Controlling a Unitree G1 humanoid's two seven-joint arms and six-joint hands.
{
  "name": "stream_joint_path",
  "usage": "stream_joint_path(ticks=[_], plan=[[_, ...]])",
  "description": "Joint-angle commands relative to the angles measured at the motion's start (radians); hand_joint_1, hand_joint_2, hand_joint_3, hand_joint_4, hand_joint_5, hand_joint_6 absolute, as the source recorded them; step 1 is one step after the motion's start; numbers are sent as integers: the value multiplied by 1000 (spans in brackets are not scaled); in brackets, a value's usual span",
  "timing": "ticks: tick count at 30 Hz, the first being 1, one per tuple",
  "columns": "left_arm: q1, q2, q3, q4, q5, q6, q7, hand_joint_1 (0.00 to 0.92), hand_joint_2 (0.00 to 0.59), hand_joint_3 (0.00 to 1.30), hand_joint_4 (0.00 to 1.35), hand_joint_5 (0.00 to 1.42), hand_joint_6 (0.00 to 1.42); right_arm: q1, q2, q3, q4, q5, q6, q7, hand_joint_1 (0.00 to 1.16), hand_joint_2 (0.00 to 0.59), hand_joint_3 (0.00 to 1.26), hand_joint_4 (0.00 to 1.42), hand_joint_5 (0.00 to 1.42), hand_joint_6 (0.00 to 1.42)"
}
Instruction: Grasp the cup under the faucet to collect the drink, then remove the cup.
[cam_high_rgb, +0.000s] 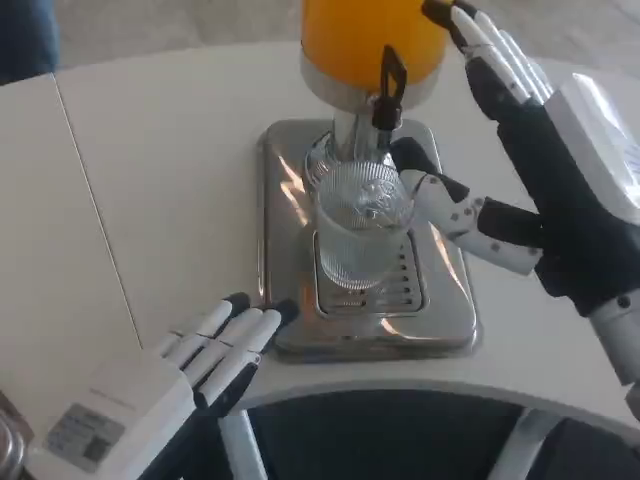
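The clear ribbed cup (362, 228) stands on the dispenser's steel drip tray (445, 320), directly under the black faucet (388, 88). Right hand (520, 170) is spread open, thumb clear of the cup, no grip. Left hand (215, 350) hovers above the table (160, 190), fingers extended, holding nothing.

A white table (150, 200) spreads before me. On it sits the dispenser's steel base (290, 330), my left hand (215, 350) hovering just beside it.

Drinks-counter setup: orange juice dispenser (372, 40) on a white table (170, 190).
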Motion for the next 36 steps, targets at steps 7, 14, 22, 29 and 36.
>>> stream_joint_path(ticks=[7,14,22,29,36], plan=[[41,-4,36,-41,-6,2,-45,28,106,6,0,4,115,43,-8,-7,140,38,-178,-158,484,480,28,0,0,15],[50,-4,55,-46,-18,-3,-66,28,106,11,0,4,115,45,-8,-5,182,40,-219,-198,482,480,25,0,0,18],[62,-4,67,-57,-25,-5,-85,27,106,20,0,5,115,8,-14,-17,251,58,-238,-229,478,483,25,0,0,28],[84,-4,79,-69,-31,-6,-94,27,106,28,0,12,115,-25,-26,-21,314,68,-248,-246,462,482,25,0,0,41],[95,-9,85,-76,-33,-3,-102,27,107,36,0,15,115,-46,-24,-14,360,83,-256,-248,453,481,25,0,0,46]])
